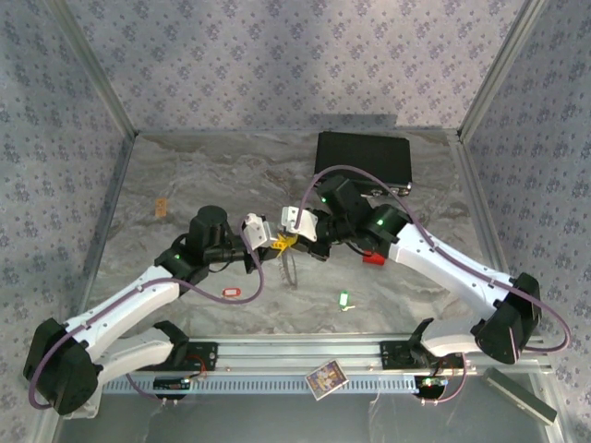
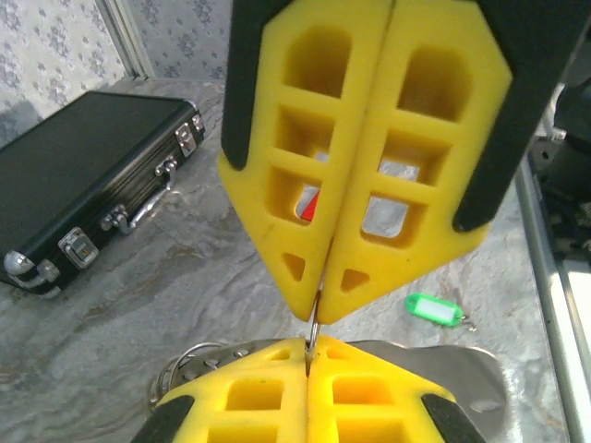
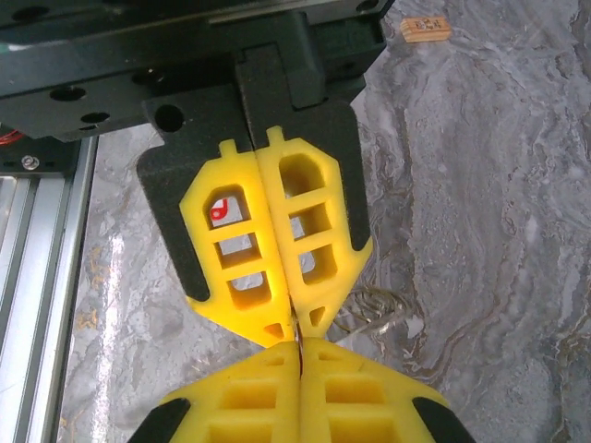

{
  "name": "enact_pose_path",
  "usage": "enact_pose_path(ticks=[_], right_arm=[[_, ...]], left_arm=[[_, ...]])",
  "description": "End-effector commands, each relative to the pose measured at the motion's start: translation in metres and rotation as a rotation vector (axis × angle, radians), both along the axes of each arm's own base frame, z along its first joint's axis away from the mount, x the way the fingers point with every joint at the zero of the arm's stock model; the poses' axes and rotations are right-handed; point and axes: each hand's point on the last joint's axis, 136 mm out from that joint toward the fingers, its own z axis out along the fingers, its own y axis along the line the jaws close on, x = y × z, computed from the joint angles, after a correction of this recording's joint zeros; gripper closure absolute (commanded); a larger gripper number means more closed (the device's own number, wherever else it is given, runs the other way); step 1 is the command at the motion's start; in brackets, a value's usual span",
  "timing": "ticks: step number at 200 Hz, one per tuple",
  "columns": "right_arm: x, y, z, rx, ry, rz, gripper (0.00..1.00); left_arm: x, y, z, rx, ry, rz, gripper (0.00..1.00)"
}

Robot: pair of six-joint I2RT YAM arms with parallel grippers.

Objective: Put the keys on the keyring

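Note:
Both grippers meet tip to tip above the middle of the table. My left gripper (image 1: 274, 243) (image 2: 307, 349) is shut on a thin strand of the silvery keyring (image 1: 288, 269) (image 2: 315, 325). My right gripper (image 1: 294, 240) (image 3: 298, 348) is shut on the same strand (image 3: 297, 330) from the opposite side. The rest of the keyring hangs below in loose loops (image 2: 185, 362) (image 3: 371, 309). The red-tagged key (image 1: 230, 293) (image 3: 220, 209) lies on the table by the left arm. The green-and-white key (image 1: 345, 300) (image 2: 436, 309) lies on the table in front of the right arm.
A black case (image 1: 363, 159) (image 2: 83, 175) lies at the back of the marble table. A small red piece (image 1: 372, 258) sits under the right arm. A tan chip (image 1: 162, 207) (image 3: 425, 28) lies at the back left. A card (image 1: 325, 378) rests on the front rail.

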Motion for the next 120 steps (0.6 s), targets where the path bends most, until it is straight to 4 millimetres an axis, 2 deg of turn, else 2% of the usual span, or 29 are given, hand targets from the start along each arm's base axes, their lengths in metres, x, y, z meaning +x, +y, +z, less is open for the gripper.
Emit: enact_pose_path(ticks=[1,7,23,24,26,33,51,75,120], right_arm=[[-0.004,0.004,0.011,0.016,-0.011,0.026,1.0],[-0.003,0.003,0.012,0.027,-0.007,0.018,1.0],[-0.003,-0.002,0.02,0.089,0.01,0.003,0.78],[-0.002,-0.002,0.022,0.098,0.006,0.004,0.77],[-0.004,-0.004,0.014,0.092,0.025,0.002,0.75],[-0.004,-0.009,0.014,0.123,0.032,-0.006,0.72],[-0.002,-0.021,0.021,0.217,0.012,-0.041,0.71],[0.003,-0.034,0.015,0.278,-0.004,-0.114,0.7],[-0.005,-0.034,-0.004,0.277,0.022,-0.115,0.71]], left_arm=[[-0.004,-0.005,0.019,-0.032,-0.043,-0.043,1.0],[-0.005,-0.005,0.019,-0.033,-0.044,-0.046,1.0],[-0.007,-0.005,0.02,-0.038,-0.044,-0.051,1.0],[-0.007,-0.005,0.02,-0.038,-0.045,-0.052,1.0],[-0.008,-0.005,0.02,-0.04,-0.045,-0.053,1.0],[-0.009,-0.004,0.021,-0.045,-0.048,-0.055,1.0],[-0.01,-0.003,0.022,-0.064,-0.053,-0.051,1.0],[-0.011,-0.003,0.026,-0.099,-0.063,-0.048,1.0],[-0.016,-0.003,0.028,-0.133,-0.065,-0.064,1.0]])
